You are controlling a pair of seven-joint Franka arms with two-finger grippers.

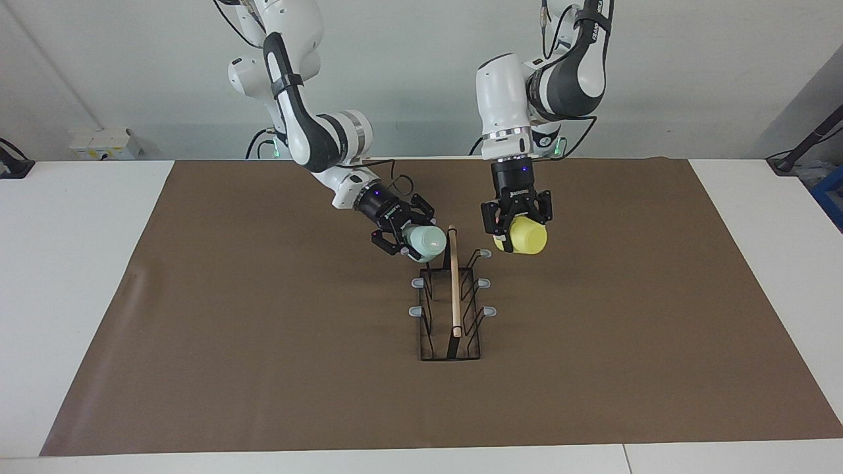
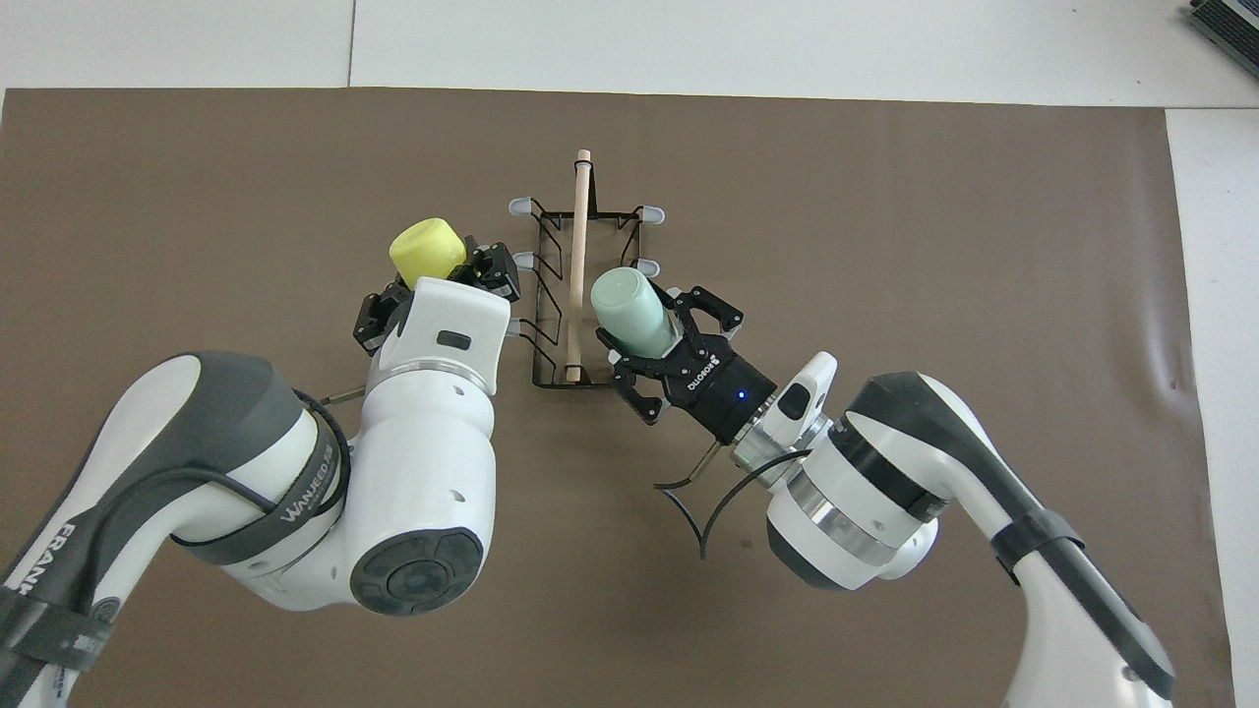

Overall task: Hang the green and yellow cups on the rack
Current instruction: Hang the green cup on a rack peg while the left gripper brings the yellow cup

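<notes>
The black wire rack point(image 1: 452, 329) point(image 2: 547, 324) stands mid-table with a wooden rod point(image 1: 454, 289) point(image 2: 580, 226) along its top. My right gripper point(image 1: 407, 242) point(image 2: 657, 346) is shut on the pale green cup point(image 1: 427, 241) point(image 2: 629, 311), tilted with its base toward the rod, at the rack's end nearest the robots. The prong there is hidden by the cup, so I cannot tell if they touch. My left gripper point(image 1: 508, 232) point(image 2: 441, 283) is shut on the yellow cup point(image 1: 527, 237) point(image 2: 427, 250), held in the air beside the nearest prong point(image 1: 485, 253) on the rack's left-arm side.
A brown mat point(image 1: 263, 342) point(image 2: 934, 246) covers most of the white table point(image 1: 79, 263). Five grey-tipped prongs point(image 1: 417, 282) stand bare along the rack's two sides.
</notes>
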